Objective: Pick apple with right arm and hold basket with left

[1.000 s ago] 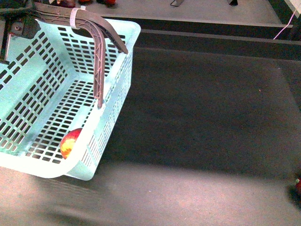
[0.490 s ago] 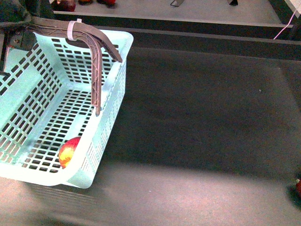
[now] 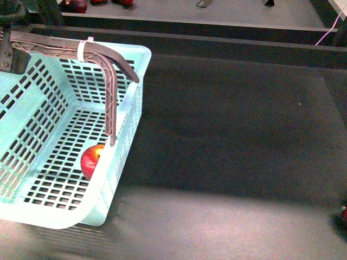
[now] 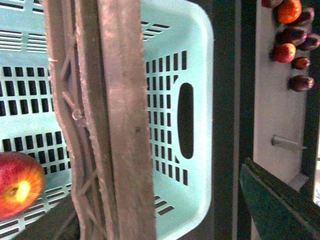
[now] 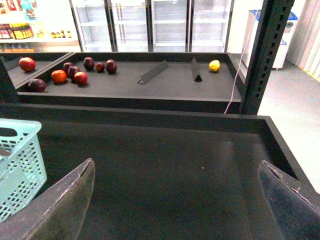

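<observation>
Red apple (image 3: 92, 161) lying inside the mint basket (image 3: 132, 103), against its right wall below the lattice handle (image 3: 111, 81). Right gripper (image 5: 175, 200) spread wide, empty, beside the basket. Left gripper's state: cannot tell.

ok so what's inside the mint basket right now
One apple lies on the slotted floor of the basket, against the wall nearest the open belt. That wall hides its lower side, and the handle covers part of the floor.
</observation>
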